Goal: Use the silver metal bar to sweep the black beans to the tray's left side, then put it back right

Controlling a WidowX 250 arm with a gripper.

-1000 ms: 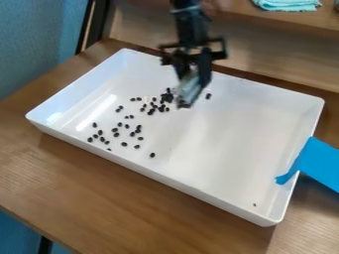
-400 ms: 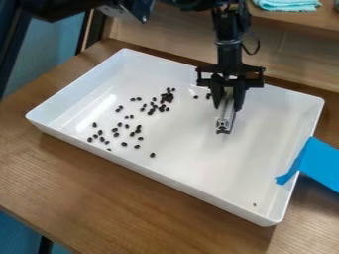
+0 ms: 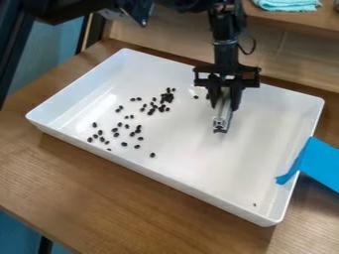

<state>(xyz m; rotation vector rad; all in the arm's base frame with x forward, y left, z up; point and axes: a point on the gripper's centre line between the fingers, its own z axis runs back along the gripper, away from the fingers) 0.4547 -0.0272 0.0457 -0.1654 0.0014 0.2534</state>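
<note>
Over the far part of the white tray (image 3: 198,166), right of its middle in the view, hangs down with the black gripper (image 3: 224,104) beneath a dark arm (image 3: 66,7). Clamps a slim, silvery, channel-like tool (image 3: 222,119) between two black fingers, with its lower end angled slightly leftward and down into the tray. From this angle, cannot tell whether it meets the tray floor. Just left of the fingers, near the far wall, sits as a couple of loose dark beans (image 3: 196,97). Farther left, clusters as a tight dark clump (image 3: 167,97), then thins into scattered beans (image 3: 124,144) toward the tray's near left side, mostly apart from one another. Close to the near right corner, shows as one small dark speck (image 3: 254,205). Over the right rim, runs as blue tape (image 3: 319,162), out to the view's edge. Under it all, extends as a brown wooden table (image 3: 119,193). Behind the tray, rises as a pale wooden panel (image 3: 165,34); at the top right, lies as a folded turquoise cloth (image 3: 288,4) on a wooden ledge (image 3: 305,19).
</note>
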